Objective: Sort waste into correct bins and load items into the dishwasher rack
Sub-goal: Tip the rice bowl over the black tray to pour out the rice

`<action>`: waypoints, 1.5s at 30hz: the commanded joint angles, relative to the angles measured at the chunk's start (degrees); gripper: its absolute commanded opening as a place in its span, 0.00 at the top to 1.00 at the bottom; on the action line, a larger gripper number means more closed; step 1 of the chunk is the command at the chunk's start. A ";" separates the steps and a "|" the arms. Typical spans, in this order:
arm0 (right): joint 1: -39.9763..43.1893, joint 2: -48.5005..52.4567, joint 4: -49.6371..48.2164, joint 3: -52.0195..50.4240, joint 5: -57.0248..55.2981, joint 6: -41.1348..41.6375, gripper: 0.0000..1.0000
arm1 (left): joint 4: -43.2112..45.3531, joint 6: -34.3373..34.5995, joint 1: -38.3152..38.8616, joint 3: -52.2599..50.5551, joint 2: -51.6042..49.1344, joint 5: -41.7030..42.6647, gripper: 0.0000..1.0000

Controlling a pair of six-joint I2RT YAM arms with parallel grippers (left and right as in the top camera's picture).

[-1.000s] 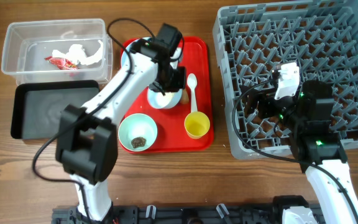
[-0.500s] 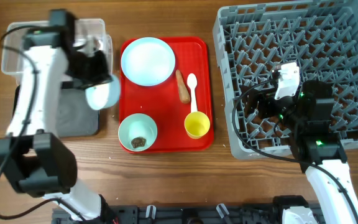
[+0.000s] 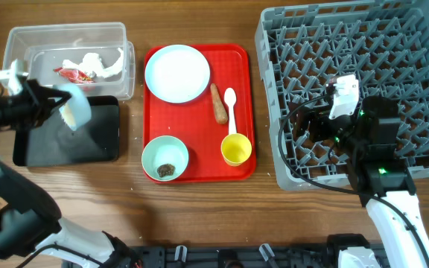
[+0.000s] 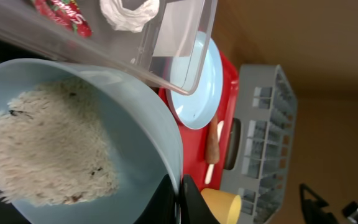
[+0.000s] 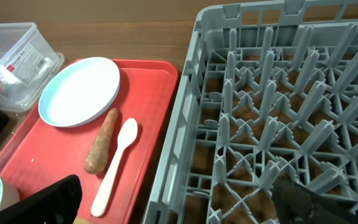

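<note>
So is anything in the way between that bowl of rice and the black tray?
Nothing visible is. The light blue bowl, gripped at its rim by the left end effector, hangs tilted directly over the black tray.

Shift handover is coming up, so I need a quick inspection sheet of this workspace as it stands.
Surface: wooden table, bare wood around the things.
Job's things: light blue bowl of rice held tilted over the black tray, beside the clear tub holding paper and wrapper. Plate, sausage stick, spoon, yellow cup and mint bowl with dark lump sit on the red tray. No dishes seen in the rack.
Clutter: nothing seen.
Grippers: left gripper shut on the bowl's rim; right gripper open over the rack.
Cables: black cables loop beside the right arm.
Surroundings: nothing seen.
</note>
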State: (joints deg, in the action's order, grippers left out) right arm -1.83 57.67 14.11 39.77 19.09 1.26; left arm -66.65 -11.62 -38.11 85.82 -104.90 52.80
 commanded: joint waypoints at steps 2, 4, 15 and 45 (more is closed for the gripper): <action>-0.02 0.31 -0.35 1.16 0.98 0.50 0.00 | 2.99 -4.70 -7.52 -5.70 -0.55 14.75 0.96; -0.02 0.31 -0.33 1.16 0.98 0.48 0.00 | 4.20 -4.68 -9.35 -6.95 -1.07 17.77 0.96; -0.02 0.33 -0.33 1.16 1.18 1.90 0.00 | 4.39 3.63 -12.96 -8.20 -5.01 31.47 0.96; -0.02 0.33 -0.33 1.16 1.16 1.95 0.01 | 1.86 10.78 -7.89 -8.20 -3.89 37.27 0.96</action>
State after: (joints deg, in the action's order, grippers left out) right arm -1.83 57.67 14.11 39.77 19.11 2.37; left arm -65.34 -3.68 -46.06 77.89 -109.43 88.40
